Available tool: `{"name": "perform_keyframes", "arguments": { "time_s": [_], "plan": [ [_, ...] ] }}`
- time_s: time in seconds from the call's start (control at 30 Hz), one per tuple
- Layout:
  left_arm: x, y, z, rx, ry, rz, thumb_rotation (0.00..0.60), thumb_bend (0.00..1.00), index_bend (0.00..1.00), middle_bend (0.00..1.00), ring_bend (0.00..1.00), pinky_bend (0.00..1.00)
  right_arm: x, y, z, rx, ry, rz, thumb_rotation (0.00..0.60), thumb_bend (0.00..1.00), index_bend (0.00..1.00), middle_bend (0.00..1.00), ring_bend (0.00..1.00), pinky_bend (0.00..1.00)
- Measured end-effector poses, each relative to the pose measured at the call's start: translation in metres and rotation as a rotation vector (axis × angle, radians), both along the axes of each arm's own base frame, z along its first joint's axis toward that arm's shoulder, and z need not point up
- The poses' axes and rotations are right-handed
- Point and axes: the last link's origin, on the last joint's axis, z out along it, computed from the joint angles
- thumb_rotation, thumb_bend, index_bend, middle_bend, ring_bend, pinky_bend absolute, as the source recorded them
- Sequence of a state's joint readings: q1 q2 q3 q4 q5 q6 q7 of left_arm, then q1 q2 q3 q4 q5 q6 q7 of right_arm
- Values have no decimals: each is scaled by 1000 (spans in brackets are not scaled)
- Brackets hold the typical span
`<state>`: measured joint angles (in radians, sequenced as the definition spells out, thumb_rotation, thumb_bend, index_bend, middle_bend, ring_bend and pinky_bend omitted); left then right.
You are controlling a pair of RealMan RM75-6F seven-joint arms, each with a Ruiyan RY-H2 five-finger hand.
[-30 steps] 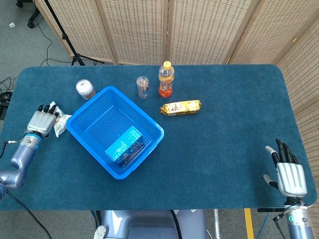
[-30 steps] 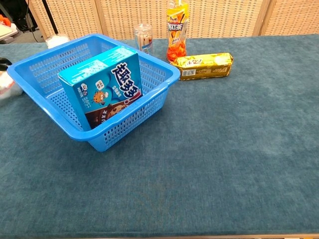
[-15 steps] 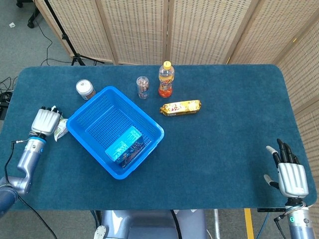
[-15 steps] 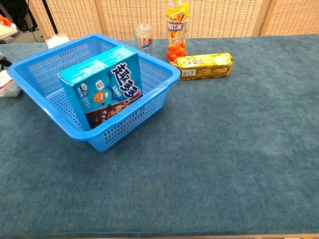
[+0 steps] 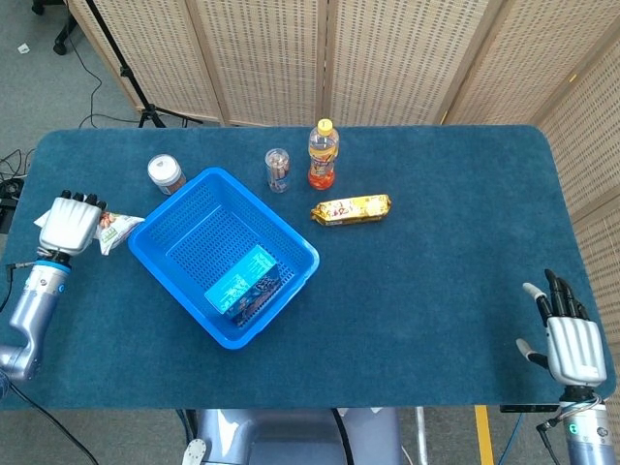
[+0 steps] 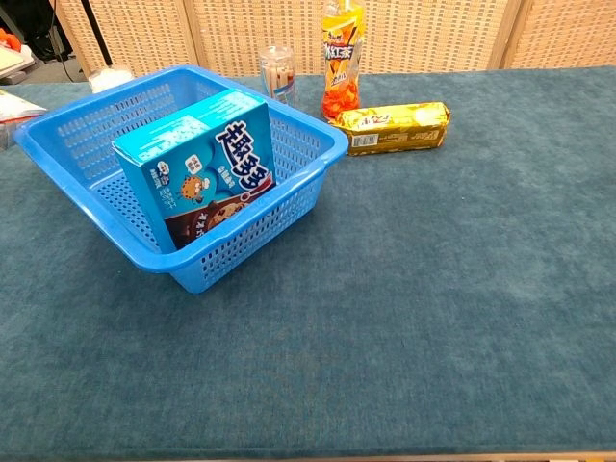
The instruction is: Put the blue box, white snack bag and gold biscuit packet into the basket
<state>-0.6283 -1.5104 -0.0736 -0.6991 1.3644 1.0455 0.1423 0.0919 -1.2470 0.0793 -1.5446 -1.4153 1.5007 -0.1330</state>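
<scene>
Leftmost, left robot hand gripping white snack bag just beside basket. Further right, blue box leaning in basket's near corner. Beyond, gold biscuit packet flat on tabletop, near orange bottle. Far right, right robot hand empty, fingers spread.

1. You see a bench covered with dark teal cloth.
2. An orange drink bottle with a yellow cap stands upright near the far edge.
3. Just left of it you have a clear cup with sticks inside.
4. Further left stands a small jar with a white lid.
5. Behind the bench are woven folding screens.
</scene>
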Motion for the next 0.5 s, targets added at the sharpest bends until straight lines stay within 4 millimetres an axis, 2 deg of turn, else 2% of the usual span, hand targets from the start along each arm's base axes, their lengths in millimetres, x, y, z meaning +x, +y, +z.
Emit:
{"name": "perform_keyframes", "arguments": {
  "time_s": [0.4, 0.5],
  "plan": [
    [29, -12, 51, 54, 8, -79, 600, 417, 841, 473, 449, 416, 1, 0, 3, -9, -21, 4, 600, 182, 182, 0, 0, 222],
    [37, -13, 54, 74, -4, -90, 600, 417, 841, 473, 449, 416, 2, 0, 4, -14, -24, 6, 600, 182, 182, 0, 0, 222]
  ]
}}
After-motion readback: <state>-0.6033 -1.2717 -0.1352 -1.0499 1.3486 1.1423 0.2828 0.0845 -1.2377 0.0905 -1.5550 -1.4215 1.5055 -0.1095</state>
